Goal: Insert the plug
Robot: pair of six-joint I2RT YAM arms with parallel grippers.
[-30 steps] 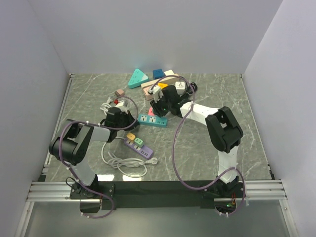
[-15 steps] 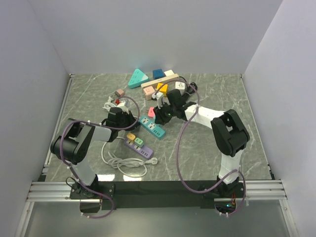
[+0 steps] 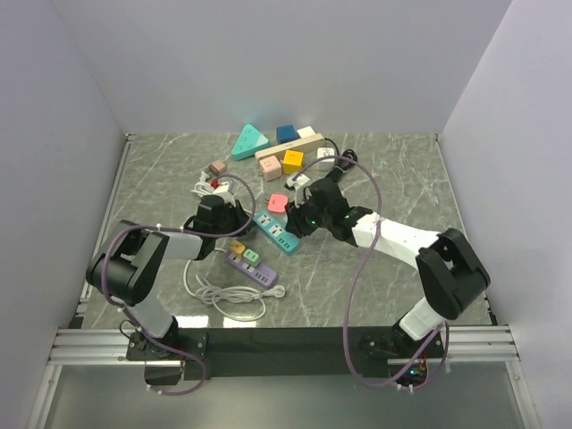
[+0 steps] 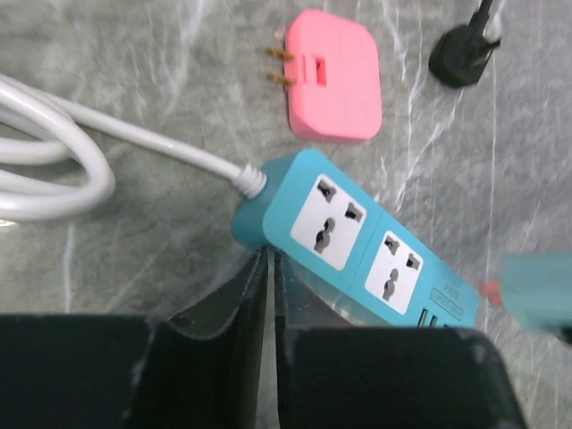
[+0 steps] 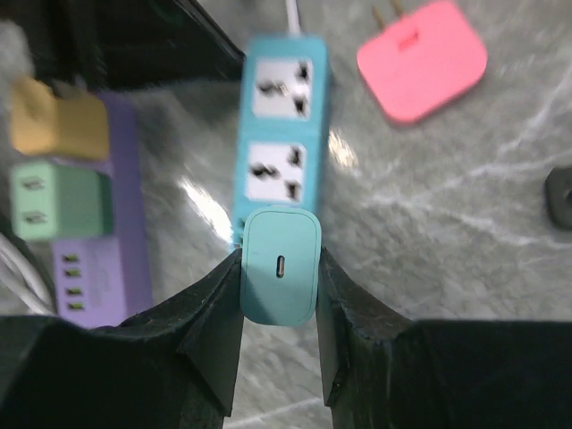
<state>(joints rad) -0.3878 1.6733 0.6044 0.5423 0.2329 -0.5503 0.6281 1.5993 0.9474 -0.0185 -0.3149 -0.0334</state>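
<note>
Presently the right fingers (image 5: 217, 315) pinch a small teal plug (image 5: 280, 266) by its two sides, its flat back with one slot-shaped port turned to the wrist camera; prongs not visible. From that camera the plug overlaps the near end of the teal power strip (image 5: 277, 134), just past the second of its two sockets. Whether it touches the strip, cannot tell. Both sockets show bare. The strip lies flat on the grey marbled surface (image 3: 411, 170), sockets facing up, a white cord (image 4: 134, 138) running out of one end and curling away in loops. A pink adapter (image 5: 422, 58) lies flat near the cord end, apart from the strip, its two prongs bare. Left fingers (image 4: 239, 308) are pressed together with only a thin slit between them and nothing gripped; their tips sit just beside the cord-end corner of the teal strip, contact uncertain. In the left wrist view a blurred teal shape shows at the far end of the strip. A black plug (image 4: 460, 58) lies beyond the pink adapter, well apart from it. A purple power strip (image 5: 107, 268) lies alongside the teal one, carrying a yellow adapter (image 5: 54, 125) and a green adapter (image 5: 58, 204) side by side. Overhead, the left arm (image 3: 170, 243) and right arm (image 3: 393, 239) reach in from opposite sides toward the teal strip.
</note>
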